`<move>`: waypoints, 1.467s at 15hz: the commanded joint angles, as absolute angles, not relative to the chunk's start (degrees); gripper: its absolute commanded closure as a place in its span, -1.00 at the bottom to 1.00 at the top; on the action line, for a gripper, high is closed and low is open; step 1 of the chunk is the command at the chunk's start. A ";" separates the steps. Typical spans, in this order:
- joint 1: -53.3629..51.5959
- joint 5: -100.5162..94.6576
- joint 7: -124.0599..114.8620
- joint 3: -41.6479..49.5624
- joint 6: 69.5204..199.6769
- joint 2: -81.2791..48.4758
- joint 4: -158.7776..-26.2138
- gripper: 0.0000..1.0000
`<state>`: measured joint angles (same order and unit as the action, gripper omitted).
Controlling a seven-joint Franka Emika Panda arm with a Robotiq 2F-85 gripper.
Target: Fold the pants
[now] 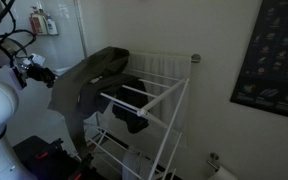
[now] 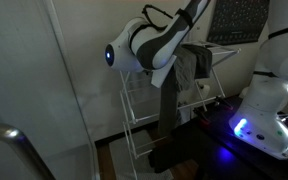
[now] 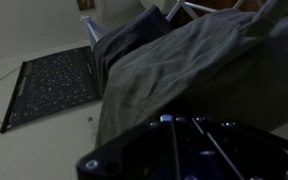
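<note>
White wall [image 1: 219, 40] behind, arm [image 2: 156, 42] crooked beside draped pants [image 1: 89, 75]

Entry, robot body only: the arm [image 2: 149, 45] has a glossy white shell of rounded links, with dark bands at the joint seams. A round end cap [image 2: 111, 55] on one link carries a blue-lit spot inside a dark ring. The base [image 2: 262, 100] is white and bulbous, with a blue glow [image 2: 242, 128] low on its front. Black cables [image 2: 162, 12] loop over the upper links. The gripper [image 1: 34, 68] is dark with pale parts, its detail too small to read. In the wrist view its housing [image 3: 199, 150] is glossy black with a few bright specks.
</note>
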<state>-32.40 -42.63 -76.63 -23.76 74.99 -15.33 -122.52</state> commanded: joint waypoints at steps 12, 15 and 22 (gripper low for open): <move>-21.83 -7.83 -55.14 -18.87 75.33 -7.62 -108.09 0.99; -19.76 -0.95 -51.25 -17.16 75.52 -5.05 -106.51 0.99; -13.72 13.71 -43.25 -12.16 77.70 4.07 -106.49 0.99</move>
<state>-16.15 8.57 -46.54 -13.79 76.30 -1.38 -105.17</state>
